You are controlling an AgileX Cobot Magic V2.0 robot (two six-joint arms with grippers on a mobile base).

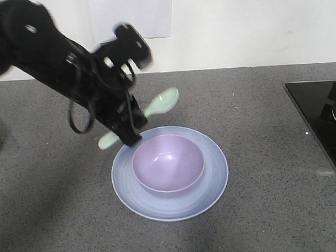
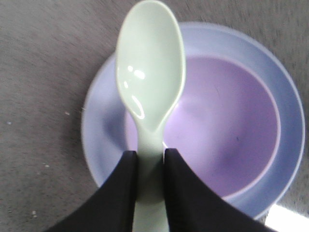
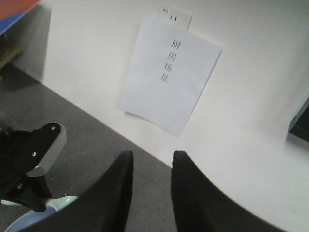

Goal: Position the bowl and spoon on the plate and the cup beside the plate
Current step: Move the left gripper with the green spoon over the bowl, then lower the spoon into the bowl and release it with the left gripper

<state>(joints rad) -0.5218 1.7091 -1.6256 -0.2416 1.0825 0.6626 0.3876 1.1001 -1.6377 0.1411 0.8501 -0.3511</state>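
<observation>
The lavender bowl (image 1: 168, 163) (image 2: 227, 125) sits in the middle of the pale blue plate (image 1: 211, 183) (image 2: 104, 121) on the grey counter. My left gripper (image 1: 129, 137) (image 2: 150, 152) is shut on the handle of the mint-green spoon (image 1: 161, 103) (image 2: 150, 72). It holds the spoon in the air over the plate's back-left rim, with the spoon's scoop reaching over the bowl's edge in the left wrist view. My right gripper (image 3: 152, 157) is open and holds nothing, facing the wall. The cup is out of view.
A black cooktop (image 1: 321, 111) lies at the counter's right edge. A white wall runs behind the counter with a paper sheet (image 3: 169, 79) taped to it. The left arm's wrist (image 3: 34, 154) shows at the lower left of the right wrist view.
</observation>
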